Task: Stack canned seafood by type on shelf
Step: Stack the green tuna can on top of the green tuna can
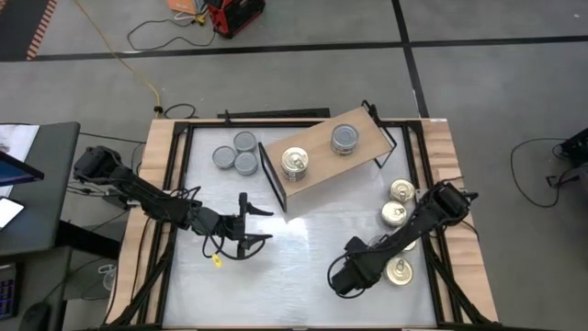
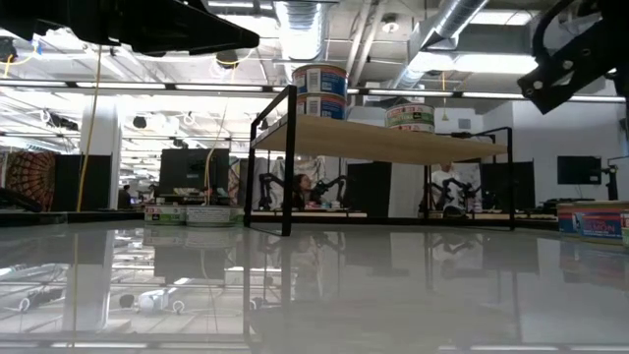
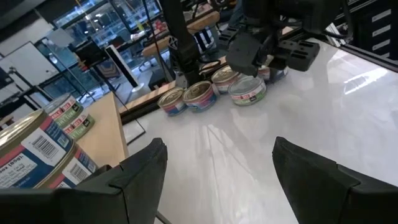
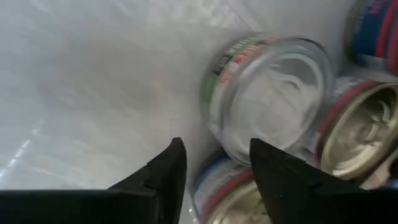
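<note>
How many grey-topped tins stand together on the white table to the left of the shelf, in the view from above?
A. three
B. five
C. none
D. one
A: the high view shows three grey-topped tins clustered on the white table just left of the shelf, touching one another, while the left gripper is nearer the table's middle.
</note>
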`<state>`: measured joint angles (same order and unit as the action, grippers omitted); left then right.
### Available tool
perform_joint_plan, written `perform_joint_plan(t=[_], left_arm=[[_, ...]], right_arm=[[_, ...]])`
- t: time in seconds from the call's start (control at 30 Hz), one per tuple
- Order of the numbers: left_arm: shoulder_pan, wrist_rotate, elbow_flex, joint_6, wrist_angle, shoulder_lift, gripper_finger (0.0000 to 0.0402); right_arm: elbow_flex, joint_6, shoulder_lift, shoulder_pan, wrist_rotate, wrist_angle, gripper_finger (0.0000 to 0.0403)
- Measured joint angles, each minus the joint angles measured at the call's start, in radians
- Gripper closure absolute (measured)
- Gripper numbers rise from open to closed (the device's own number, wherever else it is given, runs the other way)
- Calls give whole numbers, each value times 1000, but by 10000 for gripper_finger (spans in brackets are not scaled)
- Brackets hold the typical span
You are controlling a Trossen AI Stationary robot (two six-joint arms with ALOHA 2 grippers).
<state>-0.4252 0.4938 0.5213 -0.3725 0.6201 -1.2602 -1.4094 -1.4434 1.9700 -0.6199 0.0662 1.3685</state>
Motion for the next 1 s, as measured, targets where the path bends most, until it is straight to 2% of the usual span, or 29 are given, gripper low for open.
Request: perform_joint_plan(t=[0.27,0.47,0.7,1.0], left_arm=[[0,1,0,-8,0,0,123],[0,2,0,-8,-1,0,123],[0,8,0,-8,-2,0,123],[0,8,0,-6,-2,0,123]], right_arm=[[47,24,-1,-9,0,-59,285],[61,68,-4,-7,-3,-119,323],[64,84,5,-6,-19,-233,344],[64,129,-1,1,-71,-193,345]])
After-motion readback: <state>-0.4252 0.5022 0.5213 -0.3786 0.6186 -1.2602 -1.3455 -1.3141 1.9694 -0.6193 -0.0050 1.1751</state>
